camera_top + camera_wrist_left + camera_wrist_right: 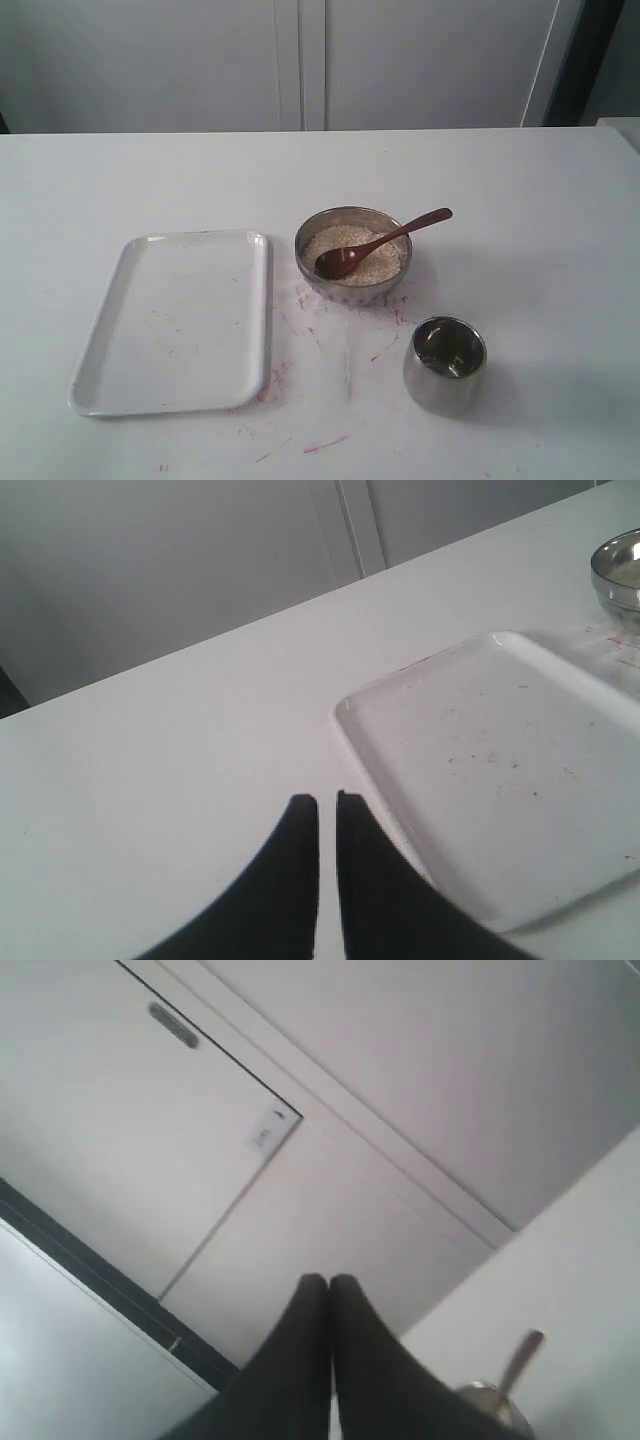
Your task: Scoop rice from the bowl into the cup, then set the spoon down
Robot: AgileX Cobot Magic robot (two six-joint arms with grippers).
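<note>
The steel bowl (308, 262) stands mid-table, filled with off-white rice (372, 263). The dark wooden spoon (380, 243) lies in it, its oval end on the rice and its handle leaning over the right rim. The shiny cup (445, 365) stands nearer the front, to the bowl's right. Neither gripper shows in the exterior view. In the left wrist view my left gripper (327, 800) is shut with only a thin slit between its fingers, holding nothing, beside the tray, and the bowl's rim (620, 570) shows far off. My right gripper (329, 1280) is shut and empty, aimed at the wall, with the spoon handle (522, 1355) nearby.
A white rectangular tray (175, 320) lies left of the bowl, also seen as the tray (500, 780) in the left wrist view. Reddish marks stain the white table (330, 440) around the bowl. White cabinet doors stand behind the table.
</note>
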